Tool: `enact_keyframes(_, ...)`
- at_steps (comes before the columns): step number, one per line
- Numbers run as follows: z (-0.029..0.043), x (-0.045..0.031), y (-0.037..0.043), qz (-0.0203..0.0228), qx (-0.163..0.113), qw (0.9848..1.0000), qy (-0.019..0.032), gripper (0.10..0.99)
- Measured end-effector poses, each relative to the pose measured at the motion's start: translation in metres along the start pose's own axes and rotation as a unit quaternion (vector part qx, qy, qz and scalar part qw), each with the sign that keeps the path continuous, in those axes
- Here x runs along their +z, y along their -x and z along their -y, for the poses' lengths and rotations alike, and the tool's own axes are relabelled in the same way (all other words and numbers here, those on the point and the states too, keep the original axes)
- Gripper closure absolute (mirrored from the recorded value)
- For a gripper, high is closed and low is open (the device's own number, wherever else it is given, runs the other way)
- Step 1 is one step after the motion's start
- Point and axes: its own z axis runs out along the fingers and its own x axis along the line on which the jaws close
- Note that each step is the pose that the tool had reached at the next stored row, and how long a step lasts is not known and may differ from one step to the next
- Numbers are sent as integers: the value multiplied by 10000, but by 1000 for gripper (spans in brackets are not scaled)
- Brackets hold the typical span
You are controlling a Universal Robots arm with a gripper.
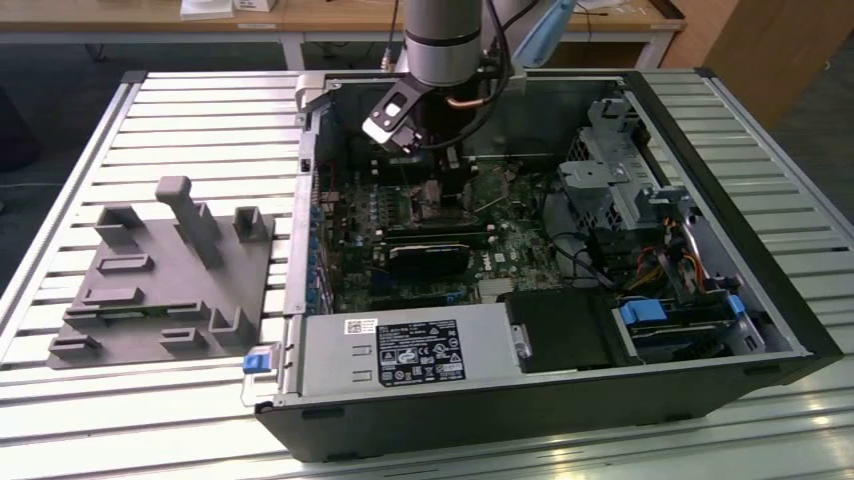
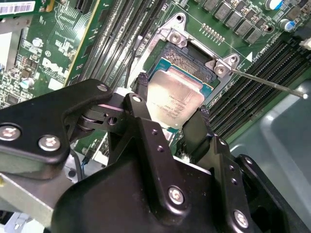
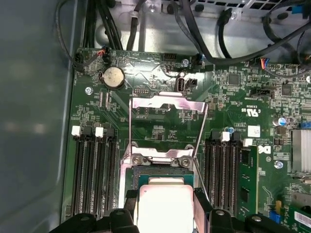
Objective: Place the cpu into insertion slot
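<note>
Exterior view: arm reaches down into the open computer case [image 1: 561,425], which lies on a slatted table [image 1: 200,110]. Gripper [image 1: 441,175] is low over the motherboard [image 1: 514,262], toward the case's far end. Grey moulded fixture [image 1: 160,280] sits on the table at the exterior view's left, close beside the case.

Both wrist views: gripper [image 2: 172,97] [image 3: 165,198] has its two black fingers [image 2: 141,82] pressed against opposite edges of the cpu [image 2: 176,99] [image 3: 165,208], pinching it. Silver-grey top of the chip faces up.

Cpu position: directly over the insertion slot [image 2: 187,57] [image 3: 160,171], within the outline of its silver frame; a strip of dark socket floor shows beyond one chip edge. Cannot tell if the chip is fully seated or just above the contacts.

Load plate [image 3: 167,104] is swung open, standing clear of the socket. Wire lever [image 2: 266,81] is released, angled out over the memory slots [image 2: 243,73]. Memory slots [image 3: 92,174] flank the socket on both sides
</note>
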Motion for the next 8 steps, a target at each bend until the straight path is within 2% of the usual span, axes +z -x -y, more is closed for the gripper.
enact_keyframes(8, 20, 71, -4, 4, 52, 10000, -2, 549)
